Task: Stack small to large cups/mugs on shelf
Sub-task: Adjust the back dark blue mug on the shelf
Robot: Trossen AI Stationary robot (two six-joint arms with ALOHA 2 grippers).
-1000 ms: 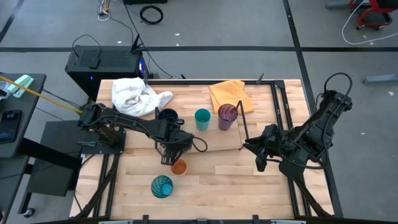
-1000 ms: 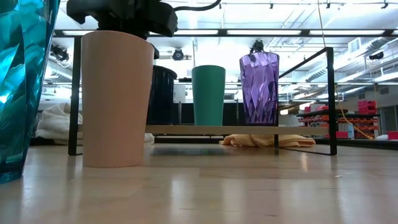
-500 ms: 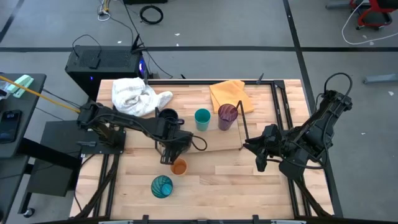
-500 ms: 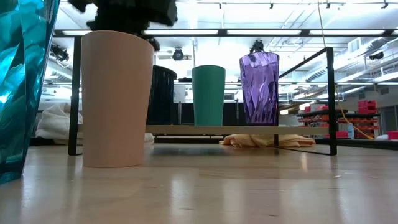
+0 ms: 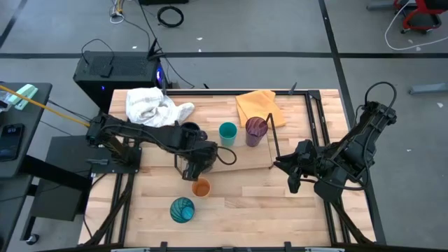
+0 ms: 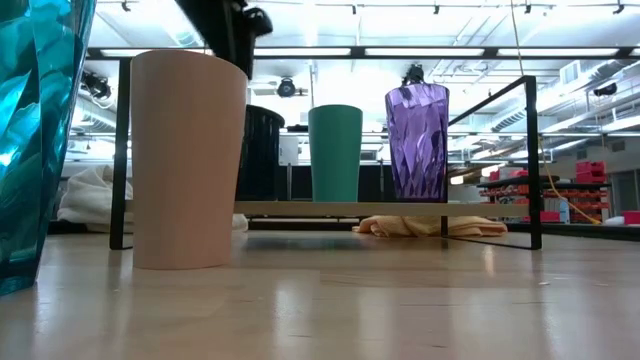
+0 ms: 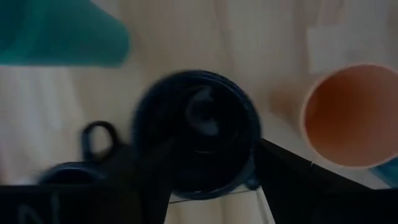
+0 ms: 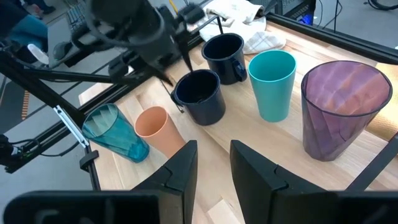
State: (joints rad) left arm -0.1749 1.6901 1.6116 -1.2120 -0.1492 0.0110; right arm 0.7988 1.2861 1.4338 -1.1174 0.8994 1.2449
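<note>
1. Now, step in hand, as I read it: placing mugs on the low light-wood shelf board w/ black wire end rails (image 5: 245,159). A dark navy handled mug, glossy, round-bodied (image 8: 199,96), stands at the shelf's front edge. The left gripper (image 5: 198,162) hangs right over it, fingers about half open either side, gripping nothing.
2. On the shelf w/ it: a second navy handled mug (image 8: 225,55) just behind, then a plain matte teal cup, slightly tapered (image 5: 227,133), and a faceted clear-purple tumbler (image 5: 255,129), the tallest, nearest the right-hand rail.
3. Not yet shelved: a small smooth orange tapered cup (image 5: 201,187) on the wooden tabletop (image 5: 266,203), just off the shelf front. A faceted see-through teal tumbler (image 5: 182,209) stands nearer the table's front edge.
4. Next move, prob.: left gripper pulls up and back from the mug, orange cup still to come. Smooth tapered wall, looks light, so it wants a square pinch on the rim, and clearance from the navy mug close by.
5. Right gripper (image 5: 292,171) waits beyond the right rail, fingers a little apart, empty.
6. Further out: crumpled white cloth (image 5: 150,106) and yellow cloth (image 5: 257,106) behind the shelf.
</note>
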